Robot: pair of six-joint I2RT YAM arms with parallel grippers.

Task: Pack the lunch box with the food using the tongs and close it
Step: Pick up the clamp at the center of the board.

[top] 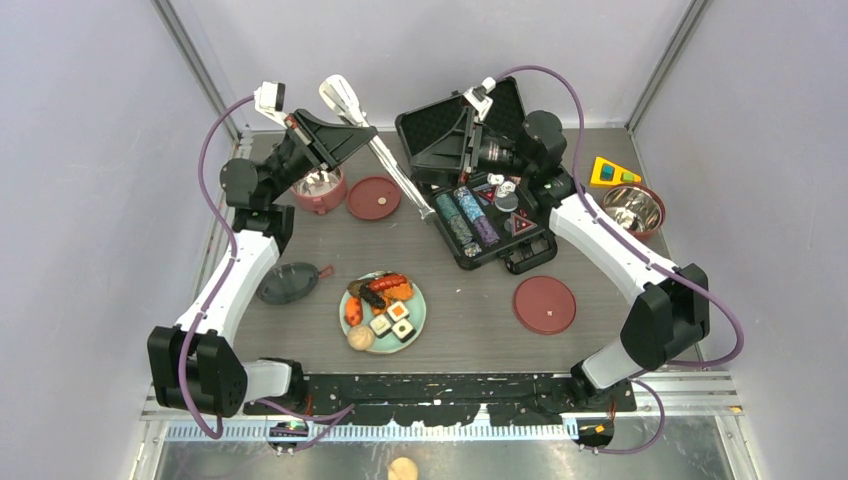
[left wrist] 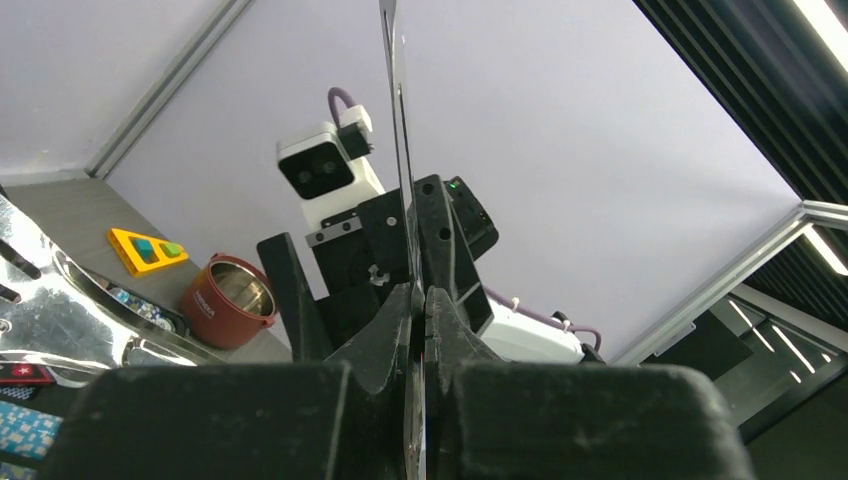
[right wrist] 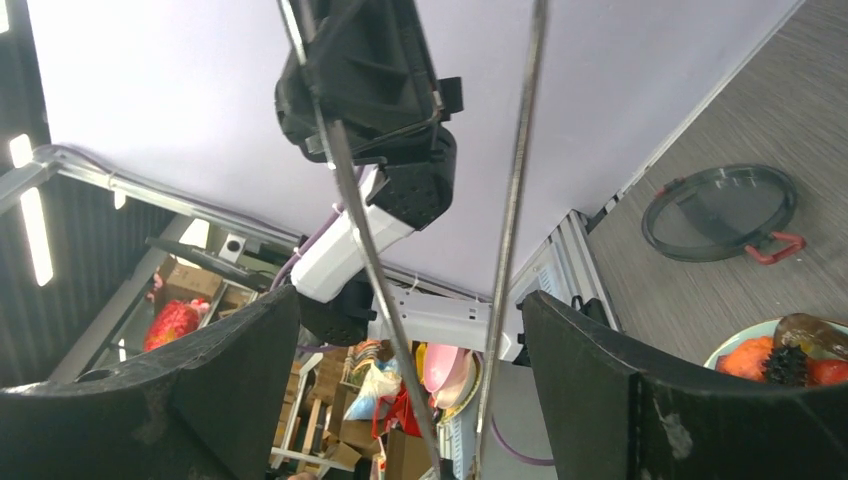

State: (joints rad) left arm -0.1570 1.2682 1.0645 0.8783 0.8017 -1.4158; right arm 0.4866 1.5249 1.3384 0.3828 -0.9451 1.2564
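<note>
**Tongs point(top: 398, 172) between two grippers, beyond the plate point(top: 421, 300).** The left gripper point(left wrist: 420, 300) is clamped on the tongs, its pads meeting on thin steel that its wrist view shows edge-on. The right gripper point(right wrist: 405, 310) stands wide apart and holds nothing. Both slim arms of the tongs pass through the gap between its fingers point(right wrist: 610, 390), apparently touching neither.

The tongs' long axis is a diagonal. It runs from above the lunch box bowl point(top: 318, 192), beyond and left of the plate, toward the black case point(top: 470, 190), beyond and right of it. The right gripper is thus the one placed to take them. Its closing stroke would need to fall across both arms, and the polished, springy metal may slip or twist.

The food point(top: 382, 305) sits on the plate: glossy orange pieces, a dark sausage, white rolls and a beige bun. A flat red lid point(top: 373, 197) lies beyond the plate and a second red lid point(top: 545, 304) lies right of it. The dark translucent top lid point(top: 288, 282) lies just left.
</note>
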